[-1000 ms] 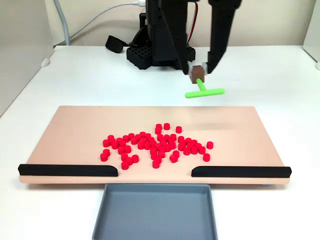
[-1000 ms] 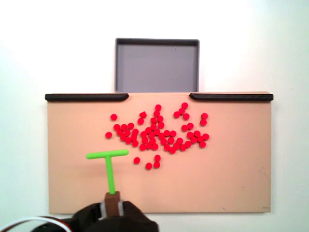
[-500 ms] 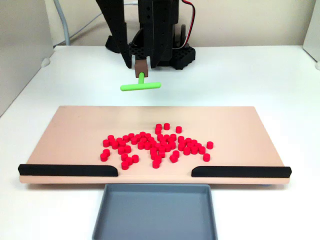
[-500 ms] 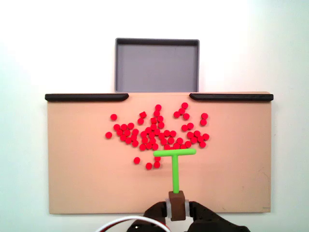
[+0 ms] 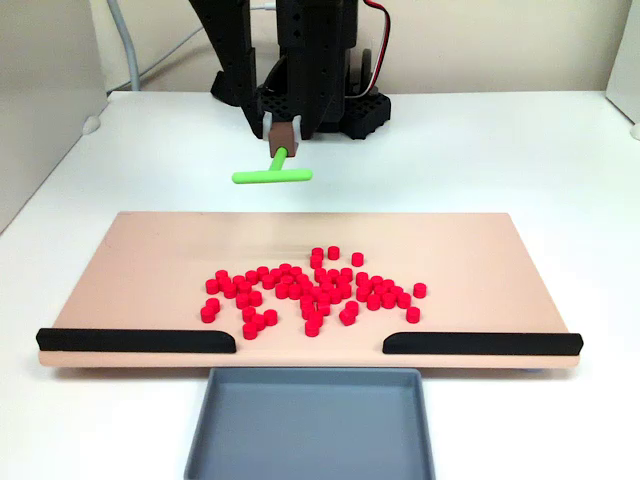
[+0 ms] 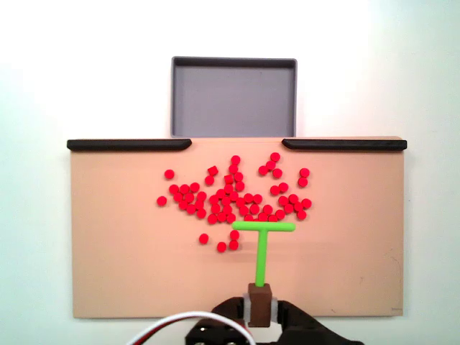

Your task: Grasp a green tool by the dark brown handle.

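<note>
The gripper point(image 5: 283, 131) is closed on the dark brown handle point(image 5: 284, 134), a finger point(image 6: 249, 312) pressed to each side of the cube, and carries the green tool point(image 5: 272, 174) clear of the tan board point(image 5: 160, 260), near the board's edge closest to the arm. Seen from above, the crossbar point(image 6: 264, 227) hangs by the red cylinders point(image 6: 237, 194). The tool looks light and rigid, its thin rods likely to swing or twist if held loosely; the cube's flat faces offer the surest purchase, squarely across opposite sides.
</note>
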You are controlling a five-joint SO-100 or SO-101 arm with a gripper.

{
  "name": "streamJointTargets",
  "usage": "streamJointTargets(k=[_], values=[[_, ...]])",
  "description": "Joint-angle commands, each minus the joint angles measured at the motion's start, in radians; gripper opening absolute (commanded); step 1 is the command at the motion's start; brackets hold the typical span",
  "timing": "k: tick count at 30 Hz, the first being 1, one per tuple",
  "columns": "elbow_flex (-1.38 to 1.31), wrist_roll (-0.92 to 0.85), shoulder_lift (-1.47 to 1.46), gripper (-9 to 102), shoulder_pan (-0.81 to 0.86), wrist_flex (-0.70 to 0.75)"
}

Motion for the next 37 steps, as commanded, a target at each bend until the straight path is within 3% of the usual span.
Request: streamJointTargets(k=[1, 37], values=[[-0.014, 0.005, 0.029, 0, -0.017, 0.008], [-0.014, 0.072, 0.028, 0, -0.048, 0.008]])
